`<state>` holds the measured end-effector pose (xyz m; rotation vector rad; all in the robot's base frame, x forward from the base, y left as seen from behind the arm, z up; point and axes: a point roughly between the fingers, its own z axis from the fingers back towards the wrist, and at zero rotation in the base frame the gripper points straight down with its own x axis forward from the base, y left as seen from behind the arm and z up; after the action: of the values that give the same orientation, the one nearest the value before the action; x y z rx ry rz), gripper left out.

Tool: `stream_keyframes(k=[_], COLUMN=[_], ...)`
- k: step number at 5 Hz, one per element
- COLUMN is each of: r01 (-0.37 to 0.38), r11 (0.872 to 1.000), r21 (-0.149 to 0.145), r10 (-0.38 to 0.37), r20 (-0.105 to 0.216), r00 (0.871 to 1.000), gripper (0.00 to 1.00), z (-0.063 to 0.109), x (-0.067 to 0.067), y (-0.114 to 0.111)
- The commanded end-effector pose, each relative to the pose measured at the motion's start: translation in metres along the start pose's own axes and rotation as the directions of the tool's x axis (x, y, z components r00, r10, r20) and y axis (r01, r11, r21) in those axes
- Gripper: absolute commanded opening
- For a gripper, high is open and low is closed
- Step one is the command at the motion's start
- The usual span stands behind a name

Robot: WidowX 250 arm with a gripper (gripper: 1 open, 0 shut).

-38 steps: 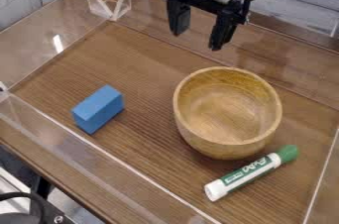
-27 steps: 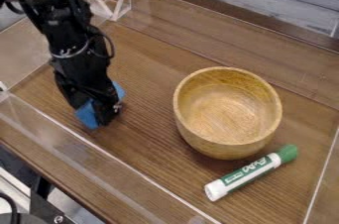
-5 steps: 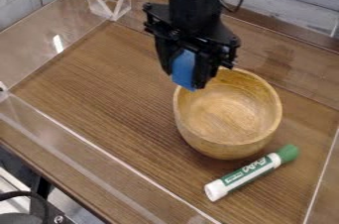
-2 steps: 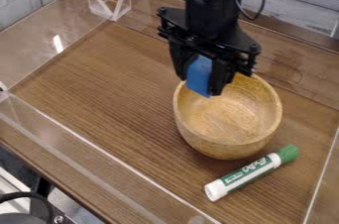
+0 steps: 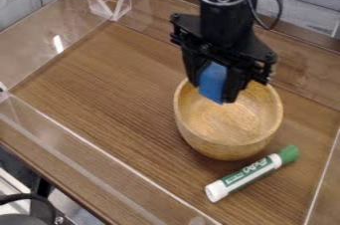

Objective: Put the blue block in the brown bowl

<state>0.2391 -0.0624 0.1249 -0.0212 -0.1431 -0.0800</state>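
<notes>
Presently the small bright-blue rectangular block [image 5: 214, 81] sits clamped between the two black fingers of the robot arm's pincer [image 5: 221, 92], which points straight down. The pincer is clenched on the block, one finger against each side, and the block's lower end shows below the black hand body. The block hangs in the air above the round light-brown wooden bowl [image 5: 229, 115], over the part of the bowl's opening nearest the far rim. It is clear of the bowl's floor; whether it stands level with the rim or just above it cannot be told from this view.

Compared with the frame a second ago, the pincer and block have shifted to the right, from a place over the bowl's far-left rim to one further over the bowl's hollow. In the earliest frame the block lay flat on the wooden tabletop [image 5: 106, 75] well to the left of the bowl; that spot now shows bare wood grain. The bowl has not moved, nor has the white marker with green cap [image 5: 253, 174], which lies on the tabletop just in front of the bowl, near its front-right side.

The block shows plain matte blue faces, held upright with its long side vertical, and is much smaller than the bowl.
</notes>
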Motion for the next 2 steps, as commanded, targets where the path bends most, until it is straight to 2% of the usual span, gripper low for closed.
stream_keyframes(k=[1,2], r01=[-0.009,-0.017], r11=[1.0,1.0], r21=[-0.006,-0.005], r10=[0.01,0.017], r20=[0.055,0.056], r00=[0.998,0.998], gripper=[0.0,0.0], z=[0.0064,-0.0023], x=[0.0044,0.0041], y=[-0.0055,-0.0084])
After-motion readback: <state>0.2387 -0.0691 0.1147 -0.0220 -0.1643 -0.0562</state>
